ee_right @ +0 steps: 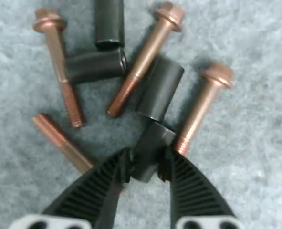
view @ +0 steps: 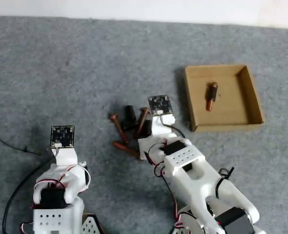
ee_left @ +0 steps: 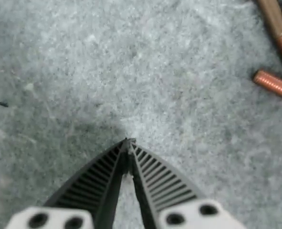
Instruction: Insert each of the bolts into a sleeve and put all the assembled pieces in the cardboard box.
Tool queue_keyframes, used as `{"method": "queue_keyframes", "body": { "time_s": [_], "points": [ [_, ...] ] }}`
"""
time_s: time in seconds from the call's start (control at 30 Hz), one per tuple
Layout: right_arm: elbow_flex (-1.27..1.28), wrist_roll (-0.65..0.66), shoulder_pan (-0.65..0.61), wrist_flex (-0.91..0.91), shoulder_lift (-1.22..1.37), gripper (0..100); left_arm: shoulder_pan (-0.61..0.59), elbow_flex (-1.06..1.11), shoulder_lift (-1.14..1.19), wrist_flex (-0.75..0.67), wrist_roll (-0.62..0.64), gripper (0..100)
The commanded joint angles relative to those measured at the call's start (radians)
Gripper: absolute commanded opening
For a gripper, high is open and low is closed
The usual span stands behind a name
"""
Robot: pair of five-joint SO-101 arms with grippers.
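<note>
**Right claw part open around a sleeve at the pile, left claw closed over bare mat**

The left arm (view: 56, 195) is sitting at the near left, folded low, with its wrist pointing toward the far side. The left gripper (ee_left: 128, 142) is hanging just over the grey mat (view: 61, 63) with its fingertips pressed together, holding nothing. The ends of two bolts (ee_left: 273, 85) are lying off to its right. A thin black cable tie (view: 12, 145) is lying on the mat to the left of this arm.

Near the middle of the table, copper bolts and black sleeves (ee_right: 95, 64) are lying in a loose pile (view: 118, 127), some of them touching. The right arm (view: 197, 175) is stretching from the near right toward the pile. The right gripper (ee_right: 147, 164) is part open around a sleeve (ee_right: 150, 143) at the pile's near edge. The far end of that piece is touching another sleeve, and a bolt is lying just beside it on its right.

At the far right, apart from the pile, the cardboard box (view: 221, 127) is sitting open-topped. One assembled piece (view: 211, 96) is lying near its middle. A dark sleeve is covering its far part and copper is showing at its near end.
</note>
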Motion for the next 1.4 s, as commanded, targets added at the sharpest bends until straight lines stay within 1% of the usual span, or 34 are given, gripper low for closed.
{"method": "queue_keyframes", "body": {
  "time_s": [0.0, 0.07, 0.13, 0.33, 0.57, 0.6, 0.67, 0.73, 0.87, 0.97, 1.03, 1.1, 1.2, 1.37],
  "points": [
    [-0.007, -0.005, -0.008, -0.016, 0.042, 9.1, -0.004, 0.021, -0.008, 0.003, -0.003, 1],
    [-0.008, 0.008, -0.008, -0.015, 0.097, 9.1, -0.004, 0.021, -0.008, 0.003, -0.003, 1],
    [-0.01, 0.051, -0.008, 0.001, 0.156, 9.1, -0.004, 0.021, -0.008, 0.003, -0.003, 1],
    [-0.13, 0.078, -0.007, 0.143, 0.205, 9.1, -0.004, 0.021, -0.008, 0.003, -0.003, 1],
    [-0.15, 0.08, 0.021, 0.156, 0.205, 8.5, -0.004, 0.021, -0.008, 0.003, -0.003, 1],
    [-0.151, 0.087, 0.022, 0.156, 0.205, 6.7, -0.004, 0.021, -0.008, 0.003, -0.003, 1],
    [-0.156, 0.146, 0.035, 0.156, 0.203, 0.0, -0.004, 0.021, -0.008, 0.003, -0.003, 1],
    [-0.156, 0.187, 0.042, 0.156, 0.203, 0.7, -0.004, 0.021, -0.008, 0.003, -0.003, 1],
    [-0.156, 0.192, 0.085, 0.156, 0.183, 0.5, -0.004, 0.021, -0.008, 0.003, -0.003, 1],
    [-0.153, 0.193, 0.13, 0.157, 0.073, 0.5, -0.004, 0.021, -0.008, 0.003, -0.003, 1],
    [-0.145, 0.196, 0.153, 0.159, -0.047, 0.5, -0.004, 0.021, -0.008, 0.003, -0.003, 1],
    [-0.113, 0.198, 0.168, 0.199, -0.179, 0.5, -0.004, 0.021, -0.008, 0.003, -0.003, 1],
    [-0.058, 0.198, 0.171, 0.228, -0.38, 0.5, -0.004, 0.021, -0.008, 0.003, -0.003, 1],
    [0.077, 0.199, 0.174, 0.228, -0.677, 0.5, -0.004, 0.021, -0.008, 0.003, -0.003, 1]
  ]
}}
